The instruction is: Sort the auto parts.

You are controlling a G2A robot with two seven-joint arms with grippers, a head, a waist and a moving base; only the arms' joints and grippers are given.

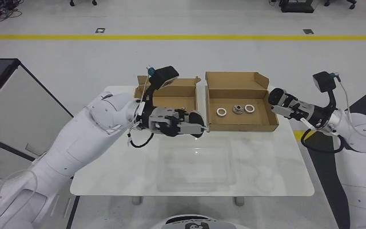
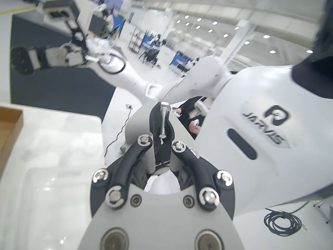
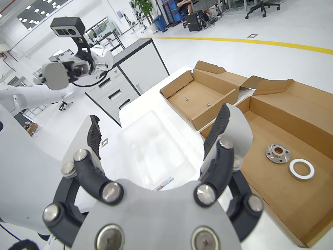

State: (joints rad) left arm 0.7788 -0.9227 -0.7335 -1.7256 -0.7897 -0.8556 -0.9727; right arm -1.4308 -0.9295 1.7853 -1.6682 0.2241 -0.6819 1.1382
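My left gripper (image 2: 162,115) is shut on a small silver bolt (image 2: 163,122), held above the table just in front of the gap between two cardboard boxes (image 1: 197,123). The left box (image 3: 218,100) holds two small bolts (image 3: 186,98). The right box (image 1: 260,118) holds a white ring (image 1: 221,111), a metal flange (image 3: 277,153) and another ring (image 3: 301,169). At the right box's right end, my right gripper (image 3: 160,117) hangs open with nothing between its fingers.
A clear plastic tray (image 1: 194,166) lies on the white table (image 1: 274,166) in front of the boxes. A grey cabinet (image 1: 23,109) stands off the table's left side. Both boxes have raised flaps along their back edges.
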